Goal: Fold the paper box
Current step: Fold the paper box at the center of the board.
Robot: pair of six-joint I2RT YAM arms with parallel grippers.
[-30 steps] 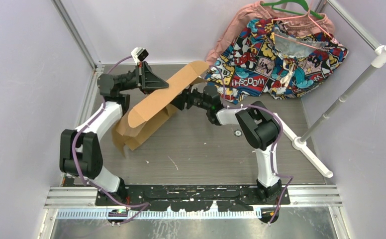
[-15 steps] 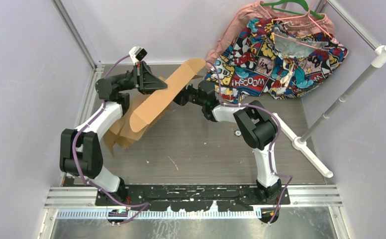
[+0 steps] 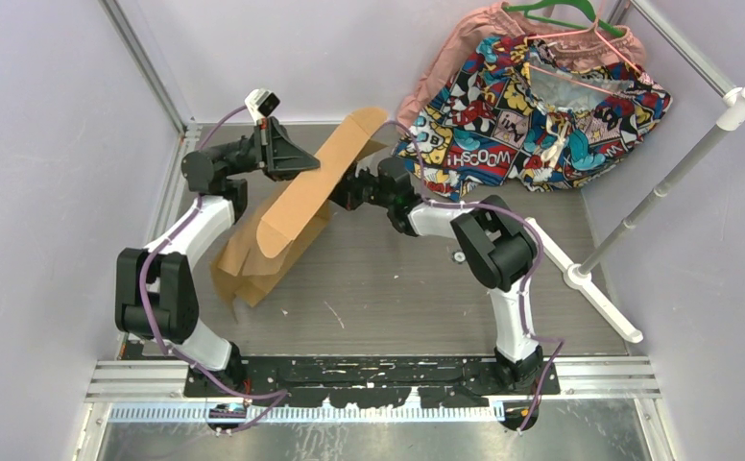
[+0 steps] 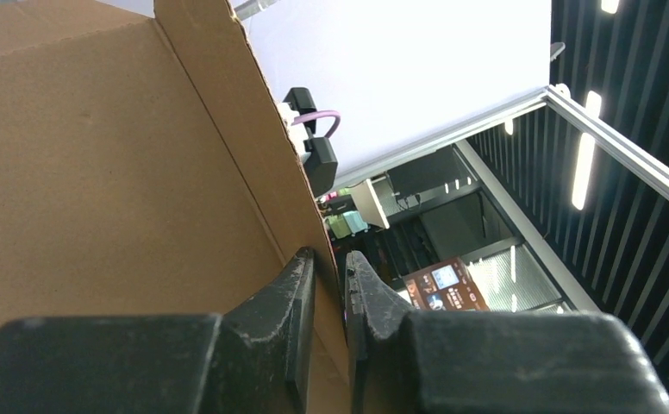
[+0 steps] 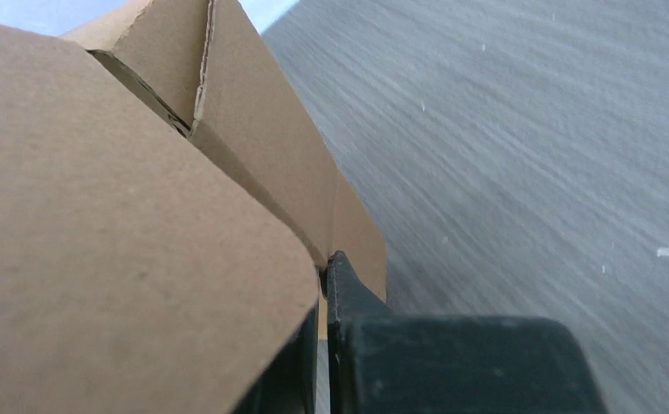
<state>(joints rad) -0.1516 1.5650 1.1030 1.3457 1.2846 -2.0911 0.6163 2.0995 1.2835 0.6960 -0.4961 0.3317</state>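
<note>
Above grey table (image 3: 388,288), tilted paper box (image 3: 297,206)

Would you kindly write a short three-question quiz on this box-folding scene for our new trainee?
1. True or false: the left fingers and the right fingers are both shut on the paper box.
2. Where is the comic-print cloth? A) at the far right corner of the table; B) under the box; C) between the left fingers.
3. Fill in the blank: the box is held ____, not lying flat on the table.
Key: 1 true; 2 A; 3 tilted.
</note>
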